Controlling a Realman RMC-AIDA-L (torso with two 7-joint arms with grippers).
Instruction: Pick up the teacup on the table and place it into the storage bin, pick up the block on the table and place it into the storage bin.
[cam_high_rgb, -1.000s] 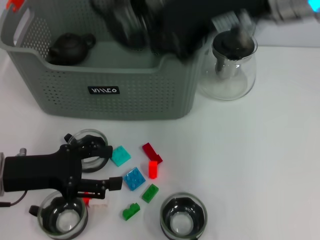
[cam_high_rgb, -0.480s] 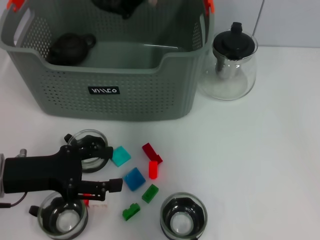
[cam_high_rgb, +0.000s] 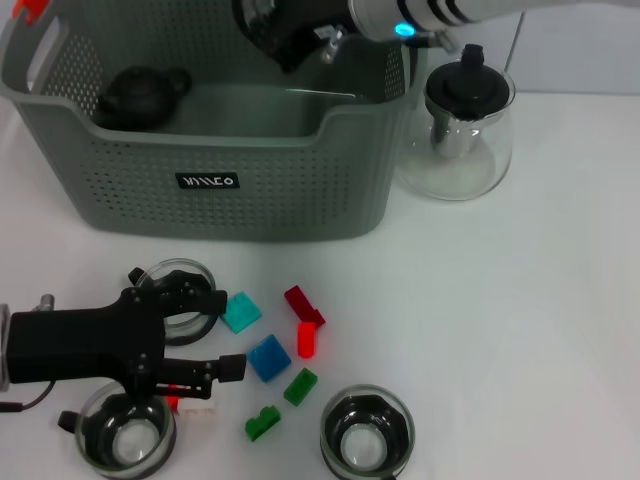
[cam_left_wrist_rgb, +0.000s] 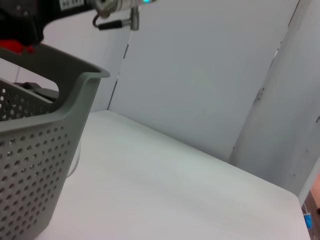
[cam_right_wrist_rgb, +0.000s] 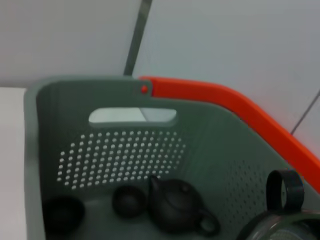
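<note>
The grey perforated storage bin (cam_high_rgb: 230, 205) stands at the back left of the table; its corner (cam_left_wrist_rgb: 45, 150) fills the left side of the left wrist view. My left gripper (cam_high_rgb: 230, 333) lies low at the front left, open, with one finger over a glass teacup (cam_high_rgb: 178, 285) and the other by a blue block (cam_high_rgb: 268, 357). Two more teacups (cam_high_rgb: 125, 437) (cam_high_rgb: 367, 437) sit at the front edge. My right gripper (cam_high_rgb: 290, 30) hangs above the bin's far side. The right wrist view looks into the bin (cam_right_wrist_rgb: 125, 155), with a glass teacup (cam_right_wrist_rgb: 280, 220) close at the frame's corner.
Teal (cam_high_rgb: 240, 311), red (cam_high_rgb: 303, 305), bright red (cam_high_rgb: 306, 339) and green (cam_high_rgb: 299, 386) blocks lie scattered by the left gripper. A dark teapot (cam_high_rgb: 140, 95) and small dark cups (cam_right_wrist_rgb: 129, 200) sit in the bin. A clear glass teapot (cam_high_rgb: 468, 120) stands right of the bin.
The right arm swept over the bin's right side, moved almost out of view, and now hangs above the bin's far side. The left gripper and the blocks have not moved.
</note>
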